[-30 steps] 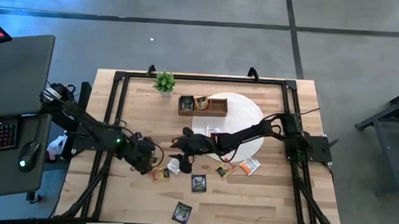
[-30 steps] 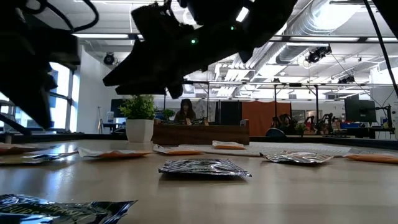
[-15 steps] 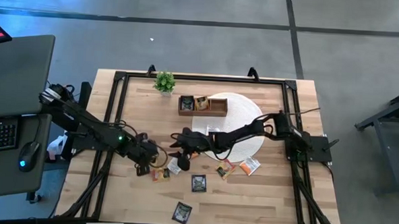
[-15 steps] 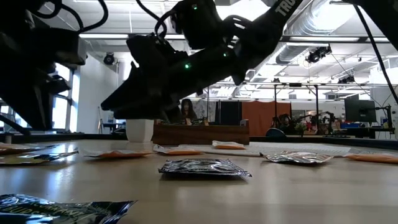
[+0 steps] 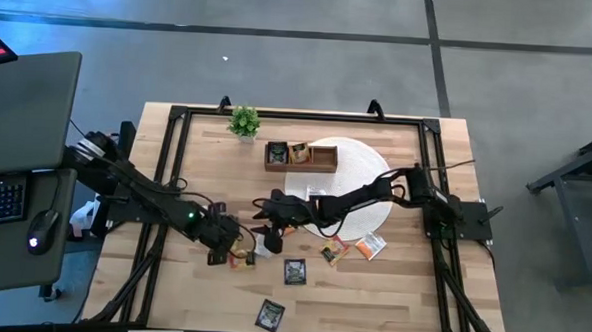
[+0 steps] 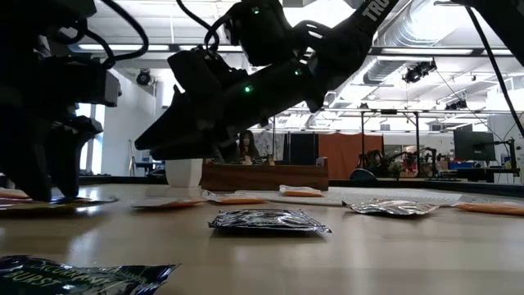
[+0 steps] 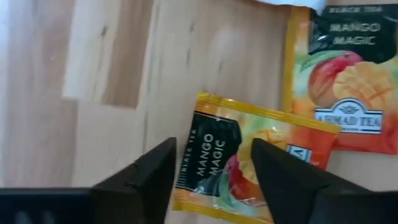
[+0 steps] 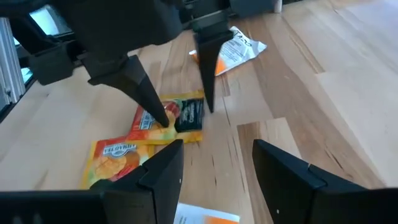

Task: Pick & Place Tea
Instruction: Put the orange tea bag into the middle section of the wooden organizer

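The left gripper (image 7: 211, 165) is spread astride a mango sachet (image 7: 239, 158) for pinching; the right gripper (image 8: 214, 155) is held spread nearby.

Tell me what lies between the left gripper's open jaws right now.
A yellow-orange Mango Magic tea sachet lies flat on the wooden table between the left gripper's open jaws, as the left wrist view shows; the right wrist view agrees.

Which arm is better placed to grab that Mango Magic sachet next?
The left. Its gripper is open and straddles the Mango Magic sachet, fingertips low at the table. The right gripper is also open but hangs above, farther from it.
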`<state>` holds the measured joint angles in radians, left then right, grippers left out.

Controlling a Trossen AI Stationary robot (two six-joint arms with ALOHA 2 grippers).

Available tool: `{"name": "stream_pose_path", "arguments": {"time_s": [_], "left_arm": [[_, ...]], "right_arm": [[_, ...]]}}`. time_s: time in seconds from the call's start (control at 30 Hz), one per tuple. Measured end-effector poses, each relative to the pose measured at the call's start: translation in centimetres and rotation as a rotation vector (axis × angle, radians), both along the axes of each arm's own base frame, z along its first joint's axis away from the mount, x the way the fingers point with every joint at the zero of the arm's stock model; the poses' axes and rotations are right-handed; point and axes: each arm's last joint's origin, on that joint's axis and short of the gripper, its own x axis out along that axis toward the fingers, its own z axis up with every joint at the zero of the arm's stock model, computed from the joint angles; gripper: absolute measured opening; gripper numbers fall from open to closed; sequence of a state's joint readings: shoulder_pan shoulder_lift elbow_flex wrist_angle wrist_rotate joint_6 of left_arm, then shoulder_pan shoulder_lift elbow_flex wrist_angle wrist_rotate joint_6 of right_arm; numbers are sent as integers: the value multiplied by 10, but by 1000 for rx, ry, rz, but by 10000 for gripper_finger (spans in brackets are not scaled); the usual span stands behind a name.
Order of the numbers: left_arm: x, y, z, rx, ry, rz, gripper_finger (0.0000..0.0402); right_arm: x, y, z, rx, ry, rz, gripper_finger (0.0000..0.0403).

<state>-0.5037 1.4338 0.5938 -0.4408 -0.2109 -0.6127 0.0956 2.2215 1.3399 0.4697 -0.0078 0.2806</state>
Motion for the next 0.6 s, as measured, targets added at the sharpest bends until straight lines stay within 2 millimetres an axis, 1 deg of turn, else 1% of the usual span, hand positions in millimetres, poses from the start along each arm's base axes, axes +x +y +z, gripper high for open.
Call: {"name": "stream_pose_path", "arguments": {"time_s": [0.13, 0.23, 0.27, 0.3, 0.33, 0.43, 0.6], "left_arm": [[2, -2, 0, -34, -12, -13, 109], [3, -2, 0, -15, -37, 1, 33], [4, -1, 0, 1, -53, 19, 17], [5, -1, 0, 18, -72, 38, 11], [6, 0, 1, 43, -90, 50, 13], [10, 1, 5, 129, -133, 63, 33], [24, -3, 23, 263, -237, 27, 41]], "right_arm": [[0, -1, 0, -5, 4, -31, 188], [-1, -2, -2, 22, 20, -92, 188], [-1, -2, -2, 40, 22, -104, 188], [-1, -3, -2, 53, 24, -108, 188], [-1, -4, -2, 65, 29, -99, 188], [-1, -5, -2, 89, 35, -62, 188], [0, -6, -2, 110, 37, -74, 188]]}}
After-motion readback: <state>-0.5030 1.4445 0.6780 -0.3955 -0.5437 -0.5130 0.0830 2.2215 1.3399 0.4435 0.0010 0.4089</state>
